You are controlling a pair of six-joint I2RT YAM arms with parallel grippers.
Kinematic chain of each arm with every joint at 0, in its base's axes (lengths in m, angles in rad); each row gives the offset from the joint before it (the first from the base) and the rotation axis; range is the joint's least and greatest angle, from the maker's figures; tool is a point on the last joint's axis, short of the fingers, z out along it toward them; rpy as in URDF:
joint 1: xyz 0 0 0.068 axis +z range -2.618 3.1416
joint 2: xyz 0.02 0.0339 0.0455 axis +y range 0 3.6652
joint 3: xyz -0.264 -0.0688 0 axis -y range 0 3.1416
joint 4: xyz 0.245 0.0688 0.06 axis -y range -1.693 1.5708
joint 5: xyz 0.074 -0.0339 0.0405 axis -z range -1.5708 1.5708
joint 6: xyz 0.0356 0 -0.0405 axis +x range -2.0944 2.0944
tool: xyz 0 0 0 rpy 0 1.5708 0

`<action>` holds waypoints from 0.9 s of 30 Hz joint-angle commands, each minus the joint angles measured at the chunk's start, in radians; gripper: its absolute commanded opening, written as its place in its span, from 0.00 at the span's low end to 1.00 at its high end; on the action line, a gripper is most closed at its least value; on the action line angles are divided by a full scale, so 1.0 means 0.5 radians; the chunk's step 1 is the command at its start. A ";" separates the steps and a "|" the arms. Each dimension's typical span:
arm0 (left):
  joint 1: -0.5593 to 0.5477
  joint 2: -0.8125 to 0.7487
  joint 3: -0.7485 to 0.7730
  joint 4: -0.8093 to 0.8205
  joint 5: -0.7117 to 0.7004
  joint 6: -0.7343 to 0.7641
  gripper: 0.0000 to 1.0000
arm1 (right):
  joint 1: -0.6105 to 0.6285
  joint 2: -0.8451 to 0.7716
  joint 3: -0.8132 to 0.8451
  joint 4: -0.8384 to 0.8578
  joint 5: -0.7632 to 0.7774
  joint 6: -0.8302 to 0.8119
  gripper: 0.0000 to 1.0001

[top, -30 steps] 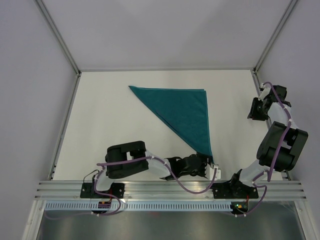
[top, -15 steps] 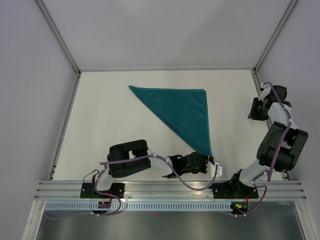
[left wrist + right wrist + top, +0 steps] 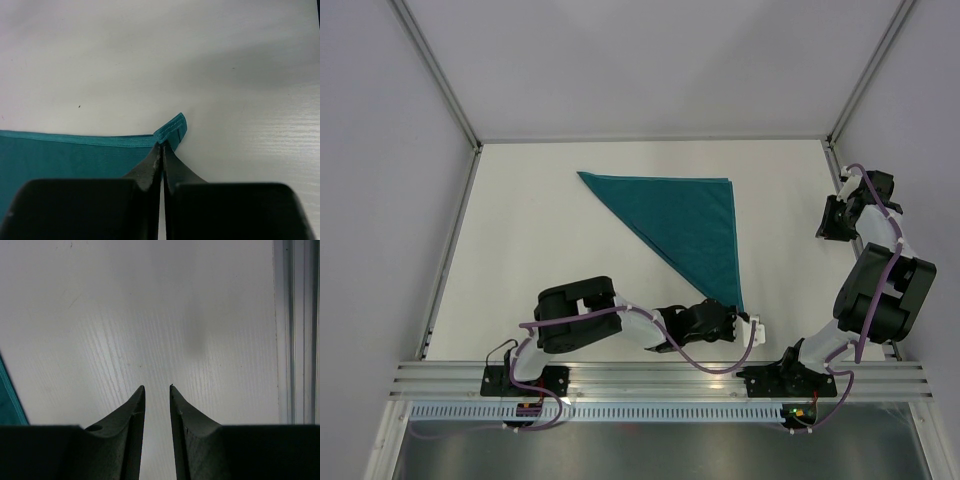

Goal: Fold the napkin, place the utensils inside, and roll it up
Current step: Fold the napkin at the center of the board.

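Teal blue-green cloth napkin (image 3: pixel 690 225), slightly wrinkled, lies flat as a folded triangle on the white desk (image 3: pixel 540 250). One side of the triangle runs along the far part of the desk, parallel to the far edge. A second side runs from there toward the near edge, and the long slanted side faces the left edge. Its sharpest tip points at the near edge, a little right of the middle.

At that tip sits the left pincer (image 3: pixel 740 325). In the left wrist view the left pincer (image 3: pixel 163 145) has its two black fingers (image 3: pixel 150 167) pressed together on the hemmed corner of the napkin (image 3: pixel 75 160). A small curled bit of hem pokes out just past the tips. The cloth spreads away to one side of the fingers over the pale desk surface (image 3: pixel 225 75).

The right pincer (image 3: pixel 830 218) is near the right edge of the desk, well apart from the napkin. Seen from its own wrist, the right pincer (image 3: pixel 156 386) has only a narrow gap between its fingers and nothing in it. It hangs over bare desk (image 3: pixel 100 315), with a silver metal rail (image 3: pixel 295 330) along one side and a sliver of teal cloth (image 3: pixel 7 400) at the opposite border.
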 commanded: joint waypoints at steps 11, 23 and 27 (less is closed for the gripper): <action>0.257 -0.188 0.267 -0.342 -0.003 -0.444 0.02 | -0.015 -0.003 -0.009 0.030 0.017 -0.012 0.31; 0.803 -0.261 0.519 -0.799 0.086 -0.806 0.02 | -0.015 0.015 -0.006 0.027 0.023 -0.012 0.31; 0.981 -0.289 0.541 -0.882 0.117 -0.904 0.02 | -0.015 0.018 -0.006 0.027 0.020 -0.012 0.31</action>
